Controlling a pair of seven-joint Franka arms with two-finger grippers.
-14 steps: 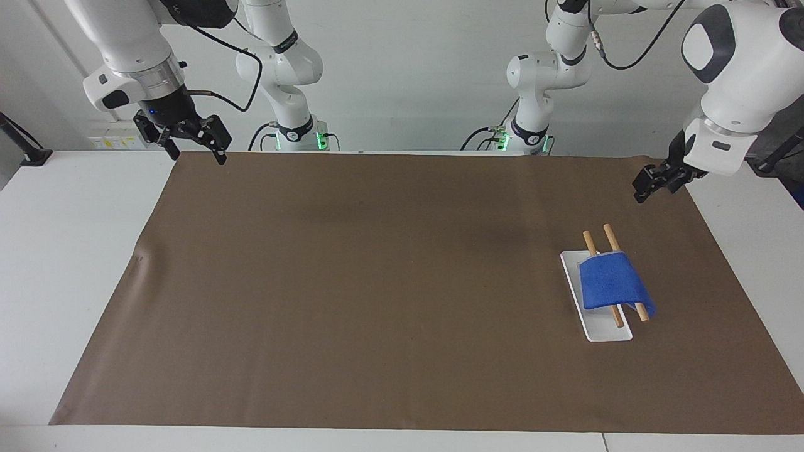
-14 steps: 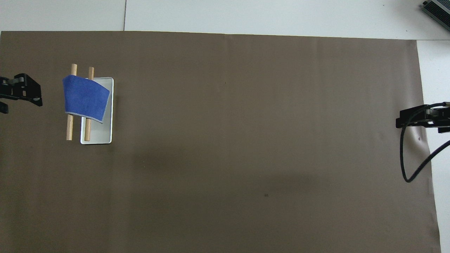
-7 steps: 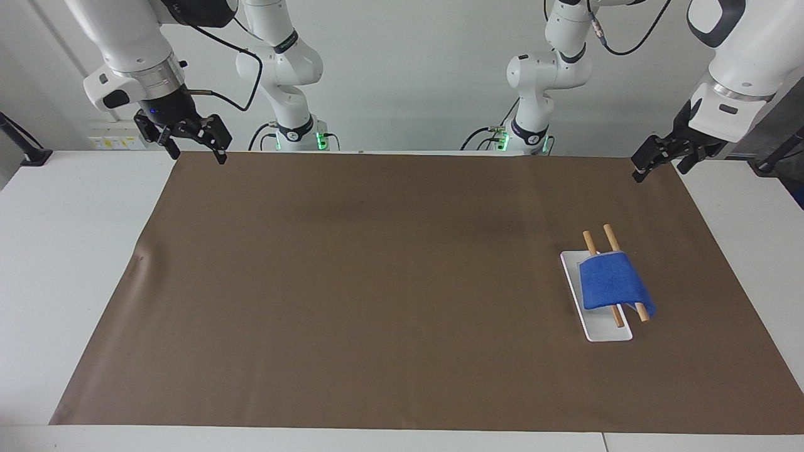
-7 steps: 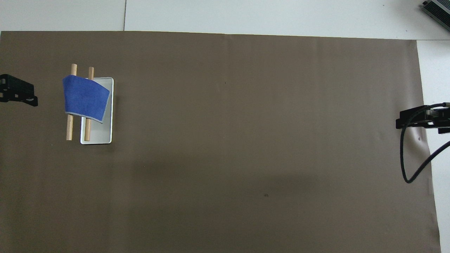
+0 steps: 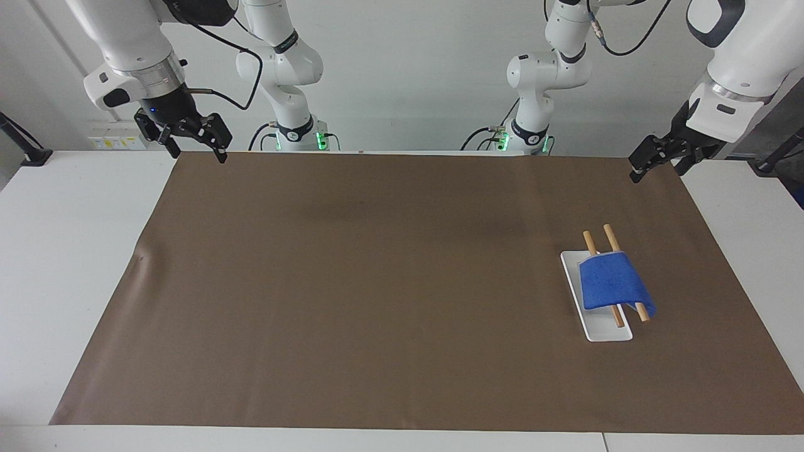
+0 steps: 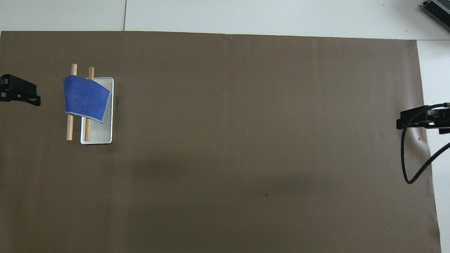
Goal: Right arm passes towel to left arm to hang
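Note:
The blue towel (image 5: 610,284) hangs draped over two wooden rods (image 5: 598,242), one over a white tray (image 5: 604,333) and one beside it, toward the left arm's end of the table; it also shows in the overhead view (image 6: 85,98). My left gripper (image 5: 657,168) is open and empty, raised over the brown mat's corner near the robots, apart from the towel; it shows at the overhead view's edge (image 6: 21,94). My right gripper (image 5: 193,149) is open and empty, raised over the mat's corner at the right arm's end (image 6: 412,119).
A brown mat (image 5: 377,282) covers most of the white table (image 5: 63,251). The right arm's black cable (image 6: 407,165) loops down over the mat's edge. The two arm bases stand at the table's edge nearest the robots.
My left gripper has risen a little near the robots' edge of the mat, then stopped. The towel, the rods and the right arm have not moved.

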